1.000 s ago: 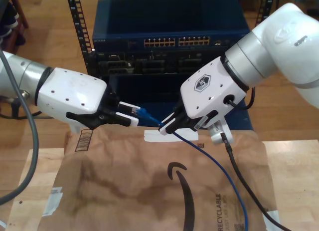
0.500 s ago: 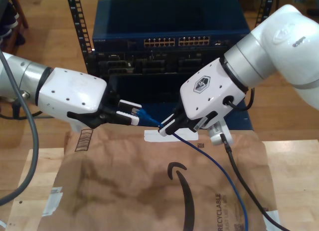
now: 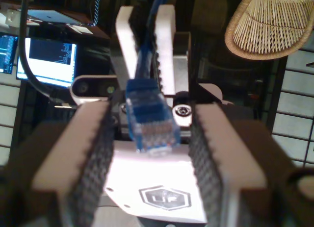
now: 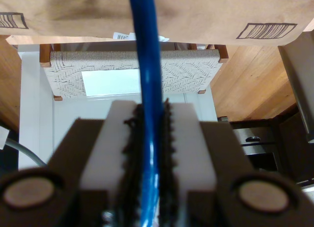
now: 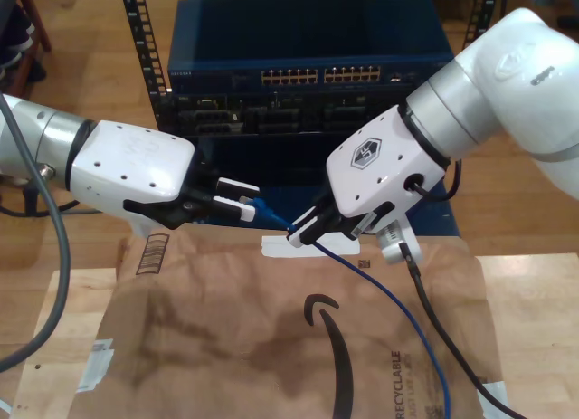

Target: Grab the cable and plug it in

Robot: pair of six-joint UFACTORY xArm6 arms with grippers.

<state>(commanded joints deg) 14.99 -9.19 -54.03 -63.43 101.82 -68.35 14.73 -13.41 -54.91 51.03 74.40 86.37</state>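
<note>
My second gripper (image 5: 301,231) clamps the cable (image 5: 391,303) mid-frame in the exterior view, its plug (image 3: 149,120) between my first gripper's (image 5: 241,200) spread fingers (not touching either), above the paper (image 5: 271,347).

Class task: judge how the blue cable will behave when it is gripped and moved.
The blue cable is probably floppy: it trails in a loose curve over the brown paper. It likely pivots, clamped thinly in my second pincer. Its plug looks stiffer.

Two white xArm arms with grey joint bands ended in white grippers (image 5: 237,198) (image 5: 303,231) bearing black-padded, serrated fingers (image 3: 206,163), a hexagonal UF logo and black cables.
</note>
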